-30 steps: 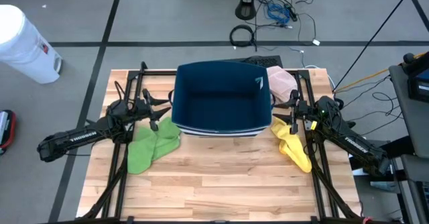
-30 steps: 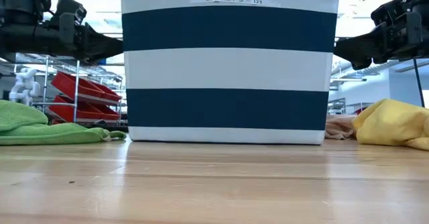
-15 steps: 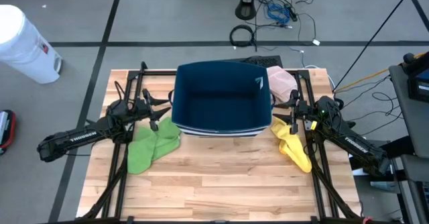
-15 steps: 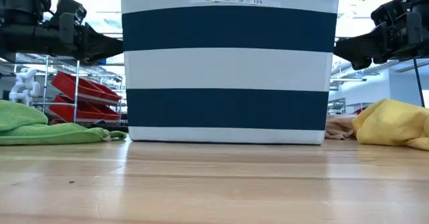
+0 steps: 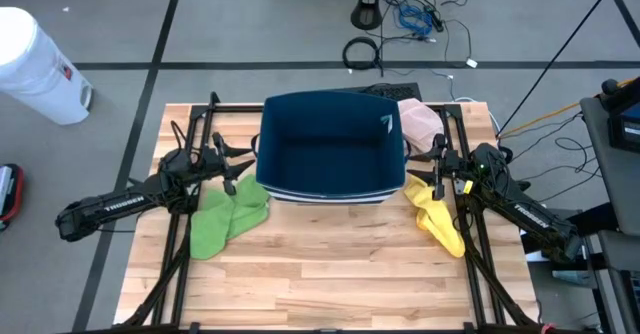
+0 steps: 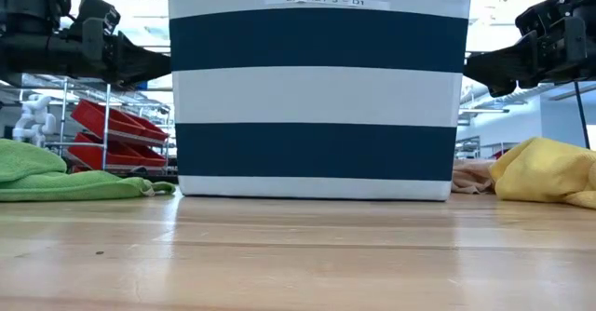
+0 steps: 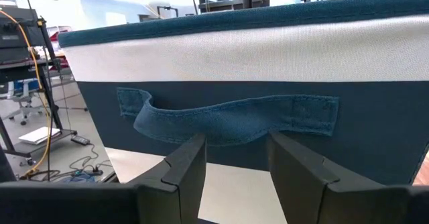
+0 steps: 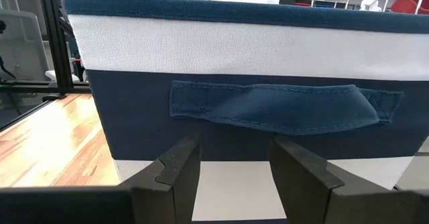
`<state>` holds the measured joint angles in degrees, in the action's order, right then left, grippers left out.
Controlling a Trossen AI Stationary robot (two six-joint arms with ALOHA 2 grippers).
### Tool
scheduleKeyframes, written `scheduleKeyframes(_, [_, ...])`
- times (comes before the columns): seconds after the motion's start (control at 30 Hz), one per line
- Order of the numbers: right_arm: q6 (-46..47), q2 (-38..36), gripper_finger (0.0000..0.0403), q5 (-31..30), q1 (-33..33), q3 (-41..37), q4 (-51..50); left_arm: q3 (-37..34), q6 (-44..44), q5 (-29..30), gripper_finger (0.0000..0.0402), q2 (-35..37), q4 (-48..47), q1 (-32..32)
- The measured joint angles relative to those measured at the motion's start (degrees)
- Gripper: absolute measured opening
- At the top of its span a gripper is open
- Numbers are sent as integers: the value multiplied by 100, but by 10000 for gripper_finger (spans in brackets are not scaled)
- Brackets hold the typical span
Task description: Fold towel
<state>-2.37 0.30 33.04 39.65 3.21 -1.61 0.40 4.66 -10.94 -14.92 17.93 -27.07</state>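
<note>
A blue-and-white striped basket (image 5: 330,102) stands at the middle of the table's far half. A crumpled green towel (image 5: 225,219) lies on the wood to its left, and a yellow towel (image 5: 437,214) lies to its right. A pink cloth (image 5: 420,122) rests at the basket's far right corner. My left gripper (image 7: 236,143) stands open and level, close before the basket's left side handle (image 7: 228,117) and above the green towel. My right gripper (image 8: 234,147) stands open and level before the right side handle (image 8: 281,108), above the yellow towel. Neither holds anything.
Black frame rails (image 5: 190,154) run along both sides of the table under the arms. Bare wood (image 5: 330,264) spreads between the basket and the near edge. On the floor are a white bin (image 5: 35,64) at the far left and cables (image 5: 400,24) behind the table.
</note>
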Motion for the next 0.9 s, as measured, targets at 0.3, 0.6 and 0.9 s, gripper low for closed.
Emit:
scheduleKeyframes(0.3, [0, -2, 162, 0, 0, 0, 0, 0, -7, -2, 163, -1, -2, -1])
scheduleKeyframes(0.6, [0, -1, 162, 0, 0, 0, 0, 0, -2625, 0, 163, 0, -2, 0])
scheduleKeyframes(0.9, [1, 0, 162, 0, 0, 0, -1, 0, -4037, 4, 163, -1, -2, 2])
